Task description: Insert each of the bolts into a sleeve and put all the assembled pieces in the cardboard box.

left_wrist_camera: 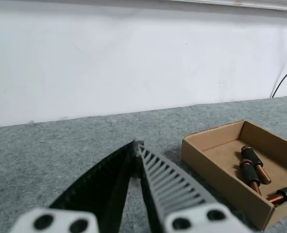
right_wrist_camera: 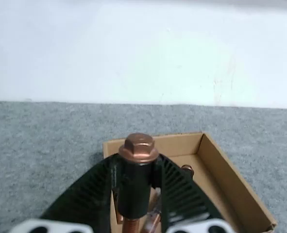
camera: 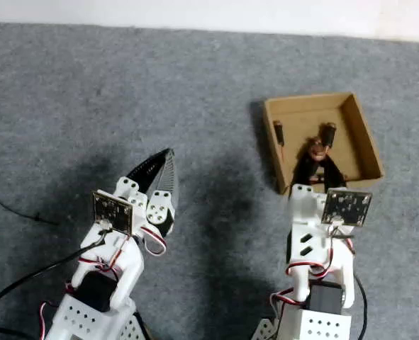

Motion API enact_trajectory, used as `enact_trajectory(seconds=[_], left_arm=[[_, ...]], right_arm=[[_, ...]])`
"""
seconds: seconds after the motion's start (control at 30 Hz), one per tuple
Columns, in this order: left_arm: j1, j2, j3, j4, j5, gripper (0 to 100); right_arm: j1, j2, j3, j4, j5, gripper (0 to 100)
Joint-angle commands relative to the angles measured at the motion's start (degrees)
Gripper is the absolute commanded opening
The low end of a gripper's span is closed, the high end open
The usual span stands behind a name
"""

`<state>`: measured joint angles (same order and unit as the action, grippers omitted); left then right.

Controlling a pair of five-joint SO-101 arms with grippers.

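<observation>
Grey carpeted table [camera: 88, 92], then the open brown cardboard box [camera: 305, 120] towards its right side. We see the right gripper [right_wrist_camera: 136, 162] over the box's near wall, fingers clamped on a black sleeve with copper hex bolt [right_wrist_camera: 139, 147], long axis upright across the fingers, head up. We judge release comes next. Left gripper [left_wrist_camera: 136, 145] is well apart from the box, fingers together, empty. Finished pieces [left_wrist_camera: 254, 162] lie inside. No legible writing.

Bare robotics test bench: grey felt mat [camera: 88, 92] under the jaws, plain white wall [left_wrist_camera: 133, 58] beyond them, loose black cable [left_wrist_camera: 284, 79].
</observation>
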<state>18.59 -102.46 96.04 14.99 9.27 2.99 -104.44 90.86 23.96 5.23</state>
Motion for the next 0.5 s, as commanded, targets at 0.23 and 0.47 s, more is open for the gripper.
enact_trajectory(seconds=[0.23,0.47], left_arm=[[-0.4,-0.5,1.2,0.1,-0.4,1],[-0.5,-0.3,1.2,0.1,-0.4,1]], right_arm=[[-0.7,15.2,-12.2,-3.6,0.2,0.5],[-0.7,48.5,-35.3,-3.6,-9.0,0.5]])
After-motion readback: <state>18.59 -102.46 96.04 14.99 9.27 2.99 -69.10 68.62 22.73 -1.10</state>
